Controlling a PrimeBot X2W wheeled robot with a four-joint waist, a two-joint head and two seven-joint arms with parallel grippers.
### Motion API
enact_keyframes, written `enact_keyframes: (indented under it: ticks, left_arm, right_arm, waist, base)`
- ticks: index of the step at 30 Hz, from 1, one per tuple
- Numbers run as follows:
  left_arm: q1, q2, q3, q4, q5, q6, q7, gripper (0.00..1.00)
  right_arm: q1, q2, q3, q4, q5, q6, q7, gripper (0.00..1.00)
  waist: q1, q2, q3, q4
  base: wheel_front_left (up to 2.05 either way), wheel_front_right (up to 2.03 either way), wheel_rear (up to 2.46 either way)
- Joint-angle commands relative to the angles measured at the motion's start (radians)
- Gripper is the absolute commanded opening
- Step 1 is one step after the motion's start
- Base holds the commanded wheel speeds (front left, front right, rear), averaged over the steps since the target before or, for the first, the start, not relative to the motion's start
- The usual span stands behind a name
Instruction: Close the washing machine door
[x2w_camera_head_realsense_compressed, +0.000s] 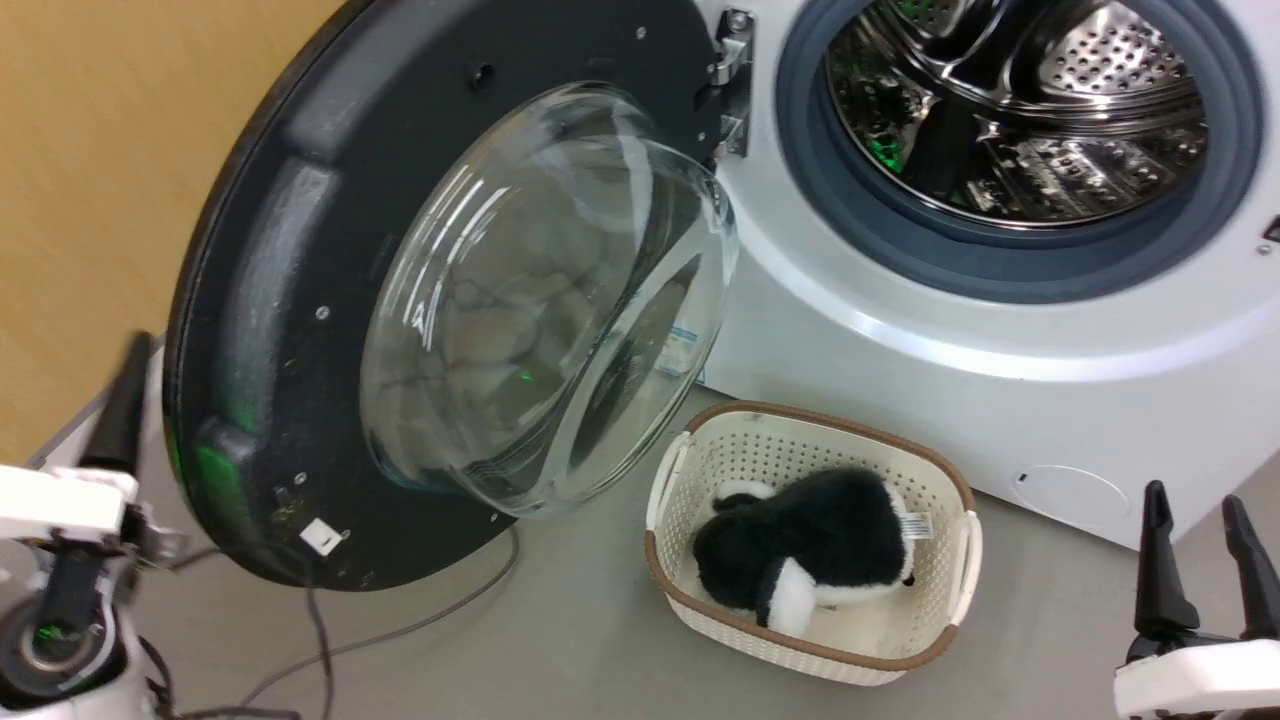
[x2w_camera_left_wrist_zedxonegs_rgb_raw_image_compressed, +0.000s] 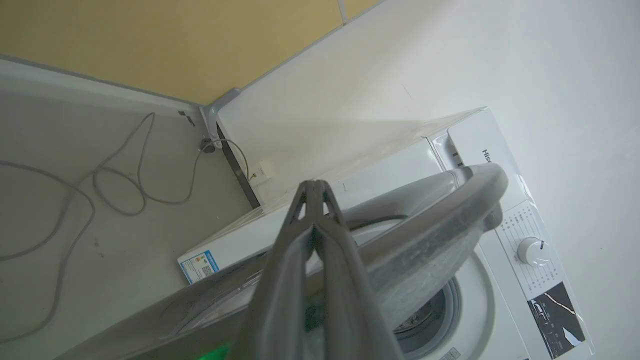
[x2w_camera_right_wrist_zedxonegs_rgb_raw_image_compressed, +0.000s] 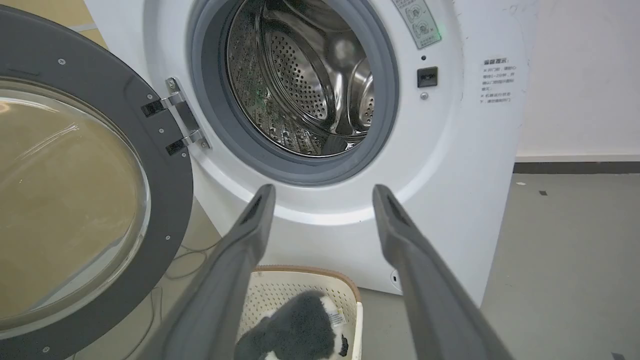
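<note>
Closest in the head view, the right tool (x2w_camera_head_realsense_compressed: 1195, 500) stands at the lower right, its two fingers apart with nothing between them. At the lower left, the left tool (x2w_camera_head_realsense_compressed: 122, 400) is just beside the outer edge of the washing machine door (x2w_camera_head_realsense_compressed: 300, 250). That door hangs wide open to the left of the steel drum (x2w_camera_head_realsense_compressed: 1020, 100), hinged on its right side, a black rim around a bulging clear glass bowl. On the floor near the washing machine (x2w_camera_head_realsense_compressed: 900, 330) sits a cream basket (x2w_camera_head_realsense_compressed: 860, 665) holding a black-and-white plush toy (x2w_camera_head_realsense_compressed: 810, 550).

From the left wrist, the left tool's fingers are pressed together, empty, in front of the door's grey edge; whether they touch it I cannot tell. "Hise" reads on the top panel, the rest hidden by the door. Print around the white dial (x2w_camera_left_wrist_zedxonegs_rgb_raw_image_compressed: 530, 250) and on a blue-and-white label (x2w_camera_left_wrist_zedxonegs_rgb_raw_image_compressed: 200, 265) is too small to read.

From the right wrist, spread fingers point at the machine's front; a sticker (x2w_camera_right_wrist_zedxonegs_rgb_raw_image_compressed: 497, 80) right of the drum carries unreadable writing.
</note>
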Motion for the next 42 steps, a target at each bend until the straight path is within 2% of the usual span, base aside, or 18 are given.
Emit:
enact_keyframes:
  ticks: [1,9,10,16,23,28,35,42]
  left_arm:
    - [0.012,-0.004,0.002,0.005,-0.025,-0.009,0.011,0.00]
    - [0.071,-0.029,-0.059,-0.011,-0.152,-0.022,0.101,0.00]
    - [0.099,-0.032,-0.081,-0.040,-0.193,-0.025,0.135,0.00]
    - [0.175,-0.037,-0.146,-0.138,-0.282,-0.030,0.214,0.00]
    - [0.279,-0.041,-0.307,-0.318,-0.366,-0.038,0.309,0.00]
    - [0.321,-0.045,-0.460,-0.366,-0.386,-0.038,0.323,0.00]
    - [0.324,-0.048,-0.658,-0.319,-0.376,-0.038,0.263,0.00]
    - [0.248,-0.048,-0.804,-0.249,-0.400,-0.038,0.116,0.00]
  right_arm:
    - [-0.013,0.003,-0.008,0.005,0.008,0.001,-0.011,1.00]
    - [-0.015,0.003,-0.032,0.013,0.030,0.001,-0.028,1.00]
    - [-0.014,0.004,-0.040,0.015,0.037,0.001,-0.032,1.00]
    - [-0.012,0.004,-0.051,0.022,0.050,0.001,-0.042,1.00]
    - [-0.022,0.004,-0.079,0.023,0.057,0.001,-0.057,1.00]
    - [-0.029,0.004,-0.084,0.020,0.052,0.001,-0.057,1.00]
    - [-0.038,0.004,-0.061,0.019,0.051,0.001,-0.057,1.00]
    - [-0.049,0.004,-0.051,0.016,0.047,0.001,-0.057,1.00]
  waist:
    - [-0.0001,0.0000,0.002,0.006]
    - [-0.0001,0.0000,0.007,0.044]
    - [-0.0001,0.0000,0.007,0.056]
    - [-0.0001,0.0000,0.008,0.083]
    - [-0.0001,0.0000,0.006,0.109]
    - [-0.0001,0.0000,0.003,0.083]
    - [-0.0001,0.0000,0.010,-0.003]
    - [-0.0001,0.0000,0.027,-0.116]
  base:
    - [0.00,0.00,0.00]
    - [0.00,0.00,0.00]
    - [0.00,0.00,0.00]
    - [0.00,0.00,0.00]
    - [0.00,0.00,0.00]
    - [0.00,0.00,0.00]
    - [0.00,0.00,0.00]
    - [0.00,0.00,0.00]
